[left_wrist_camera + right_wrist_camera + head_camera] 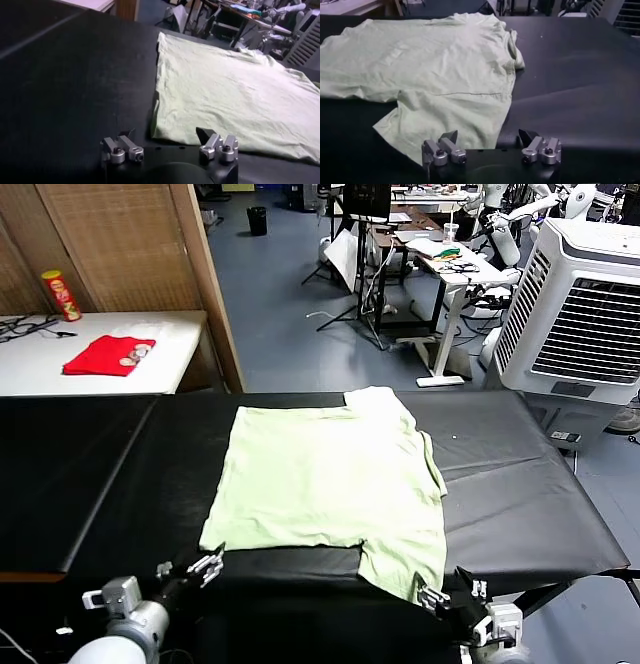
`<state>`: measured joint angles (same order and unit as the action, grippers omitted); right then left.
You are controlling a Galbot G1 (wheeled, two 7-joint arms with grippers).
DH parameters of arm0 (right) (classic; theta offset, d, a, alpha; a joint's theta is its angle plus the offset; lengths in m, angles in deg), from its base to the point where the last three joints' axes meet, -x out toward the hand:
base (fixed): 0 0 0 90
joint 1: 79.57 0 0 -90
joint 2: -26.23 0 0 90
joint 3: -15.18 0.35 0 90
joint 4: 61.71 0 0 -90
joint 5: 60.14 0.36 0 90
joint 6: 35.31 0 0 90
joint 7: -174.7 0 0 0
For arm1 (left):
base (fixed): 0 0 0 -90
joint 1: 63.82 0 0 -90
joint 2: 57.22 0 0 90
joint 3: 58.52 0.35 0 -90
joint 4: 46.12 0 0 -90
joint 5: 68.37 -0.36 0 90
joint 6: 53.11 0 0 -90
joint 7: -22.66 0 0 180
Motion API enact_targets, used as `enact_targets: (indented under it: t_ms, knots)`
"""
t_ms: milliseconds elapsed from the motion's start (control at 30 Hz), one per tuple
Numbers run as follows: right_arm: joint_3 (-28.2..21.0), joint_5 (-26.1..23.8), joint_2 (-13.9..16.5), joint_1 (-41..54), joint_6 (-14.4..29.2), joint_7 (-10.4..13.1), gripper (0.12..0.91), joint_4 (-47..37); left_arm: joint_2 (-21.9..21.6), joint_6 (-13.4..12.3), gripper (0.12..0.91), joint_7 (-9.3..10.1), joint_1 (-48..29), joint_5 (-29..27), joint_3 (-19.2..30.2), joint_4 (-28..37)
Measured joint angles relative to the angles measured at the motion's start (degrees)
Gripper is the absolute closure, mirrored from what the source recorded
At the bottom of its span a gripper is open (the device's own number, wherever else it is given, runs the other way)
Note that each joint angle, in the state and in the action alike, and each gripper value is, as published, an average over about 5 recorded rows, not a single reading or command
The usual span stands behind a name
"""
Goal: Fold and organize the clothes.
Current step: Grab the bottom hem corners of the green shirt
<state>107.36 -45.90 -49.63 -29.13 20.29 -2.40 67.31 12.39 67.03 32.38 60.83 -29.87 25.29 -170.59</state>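
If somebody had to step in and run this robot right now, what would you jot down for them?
Left gripper: open, empty, at the near edge of the black table, just off the shirt's near left corner.
Right gripper: open, empty, at the near edge beside the shirt's near sleeve.
Shirt: pale green, lying flat and spread out on the table, one sleeve toward the robot, one toward the far side.
Done: shirt laid out; no fold visible.
Left: grasp the edges, fold, tidy.
Red cloth on the white side table: not part of the job.
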Motion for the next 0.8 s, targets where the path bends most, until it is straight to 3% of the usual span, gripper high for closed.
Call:
enact_targets:
  t_ms: [100, 233, 333, 433, 633, 700, 800]
  knots:
    - [-0.17, -0.03, -0.17, 0.05, 0.04, 0.15, 0.364, -0.18, 0.08, 0.01, 0.232, -0.19, -0.06, -0.53, 0.05, 0.19]
    - [-0.5, -0.33, -0.55, 0.03, 0.08, 0.31, 0.564, -0.51, 0.17, -0.25, 0.248, -0.22, -0.36, -1.17, 0.25, 0.83]
    - [-0.67, -0.75, -0.79, -0.15, 0.1, 0.41, 0.729, -0.64, 0.22, -0.65, 0.353, -0.3, -0.54, -1.51, 0.38, 1.39]
    - [-0.71, -1.01, -0.97, -0.45, 0.1, 0.58, 0.857, -0.59, 0.33, -1.25, 0.52, -0.64, -0.64, -1.95, 0.53, 1.88]
    - [0.09, -1.07, -1.24, -1.81, 0.02, 1.11, 0.903, 0.75, 0.73, -2.88, 0.844, -2.23, -0.13, -2.52, 1.14, 1.65]
    - [0.61, -1.06, -1.26, -2.69, -0.11, 1.28, 0.903, 1.67, 0.87, -3.07, 0.895, -2.1, 0.5, -2.62, 1.17, 0.92]
    - [1.44, -0.81, -1.11, -3.85, -0.17, 1.39, 0.903, 3.37, 0.7, -3.36, 0.902, -1.53, 2.11, -2.69, 0.71, -0.86]
